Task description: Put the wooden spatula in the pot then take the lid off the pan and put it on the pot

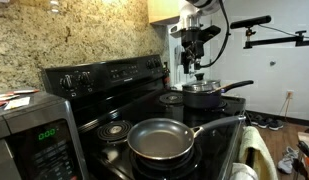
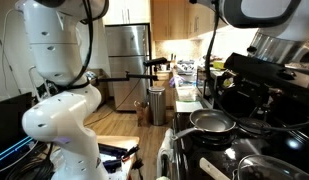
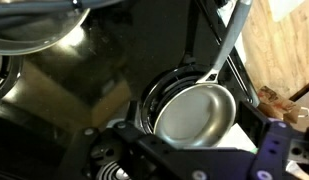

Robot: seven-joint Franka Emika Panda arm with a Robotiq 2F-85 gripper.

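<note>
In an exterior view the black pot [image 1: 204,98] stands on the stove's back burner, its handle pointing right. The glass lid [image 1: 202,86] rests on it. My gripper [image 1: 195,66] hangs open over the stove, off to the side of the lid, holding nothing. The pan [image 1: 160,140] sits uncovered on the front burner, and it shows too in the other exterior view [image 2: 212,122]. In the wrist view the pan [image 3: 194,112] lies below my open gripper [image 3: 190,125], and a shiny rim, apparently the lid [image 3: 39,30], fills the top left corner. The wooden spatula is not visible in any view.
A microwave [image 1: 34,135] stands left of the black stove, whose control panel [image 1: 104,72] backs onto a stone wall. A camera boom [image 1: 274,35] reaches in at the right. The robot's white base [image 2: 59,120], a fridge [image 2: 129,60] and a bin [image 2: 157,105] show beyond.
</note>
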